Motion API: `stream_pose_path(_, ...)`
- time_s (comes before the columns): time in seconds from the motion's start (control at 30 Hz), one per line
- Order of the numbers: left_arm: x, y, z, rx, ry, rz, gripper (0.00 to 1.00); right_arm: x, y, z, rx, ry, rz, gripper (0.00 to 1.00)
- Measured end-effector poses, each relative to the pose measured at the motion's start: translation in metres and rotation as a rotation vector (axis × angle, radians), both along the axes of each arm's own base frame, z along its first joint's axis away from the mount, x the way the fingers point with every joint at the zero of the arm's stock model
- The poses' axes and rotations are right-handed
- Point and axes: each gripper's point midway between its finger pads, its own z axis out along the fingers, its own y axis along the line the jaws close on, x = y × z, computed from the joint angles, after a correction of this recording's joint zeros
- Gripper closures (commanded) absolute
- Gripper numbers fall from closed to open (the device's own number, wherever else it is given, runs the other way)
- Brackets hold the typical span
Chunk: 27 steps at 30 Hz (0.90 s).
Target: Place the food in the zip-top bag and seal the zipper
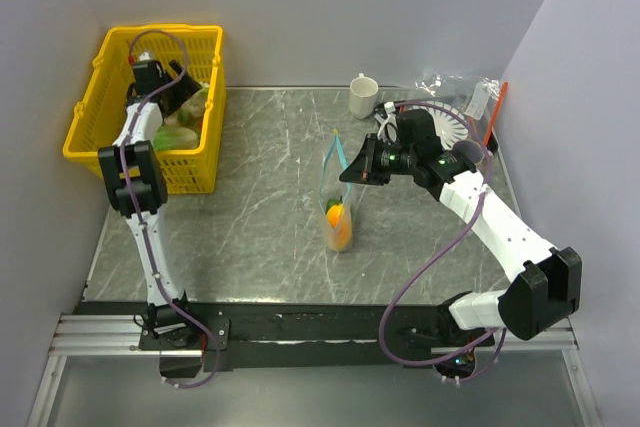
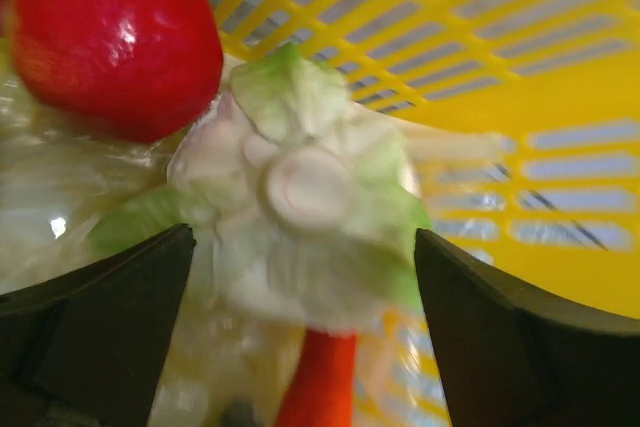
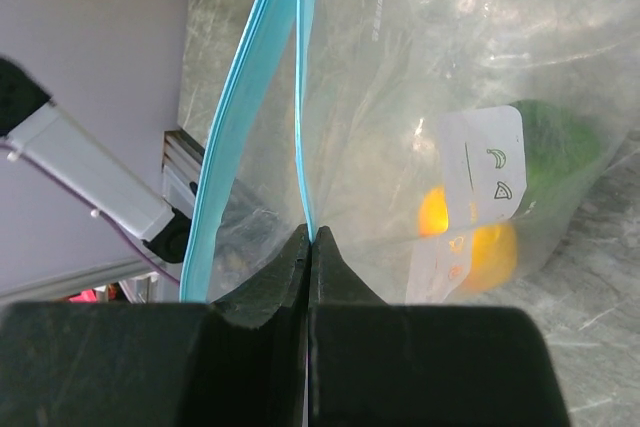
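Zip-top bag [image 3: 480, 67]: zipper [image 3: 230, 137] edge pinched in clenched right jaws.
Left jaws: spread wide, lettuce [image 2: 300, 207] between them, inside yellow basket [image 2: 520, 97].

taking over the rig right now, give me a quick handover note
Left claw: open, down in the yellow basket, over a leafy green-white piece; nothing gripped.
Right claw: shut on the zip-top bag at its zipper, holding it up mid-table.
Done: an orange piece and a green piece sit in the bag.
To do: basket food goes in; the mouth gapes, zipper unsealed.
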Motion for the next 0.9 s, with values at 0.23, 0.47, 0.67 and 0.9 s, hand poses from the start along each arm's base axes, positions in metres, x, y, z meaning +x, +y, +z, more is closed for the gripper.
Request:
stream_pose_path(0.23, 0.037, 0.006, -0.022, -0.119, -0.071, 0.001, 0.81, -0.001, -0.002, -0.002, -0.009, 0.008, -0.006, 1.00)
stream_pose_path(0.47, 0.028, 0.004, -0.006, -0.052, -0.079, -0.001, 0.99, -0.001, -0.002, -0.007, -0.015, 0.015, -0.008, 1.00)
stream_pose_path(0.67, -0.009, 0.003, 0.061, 0.039, -0.098, 0.001, 0.99, -0.004, -0.003, -0.014, -0.022, 0.032, -0.008, 1.00)
stream_pose_path(0.9, -0.054, 0.003, 0.197, 0.095, -0.284, -0.004, 0.99, -0.004, -0.003, -0.013, -0.022, 0.031, -0.007, 1.00)
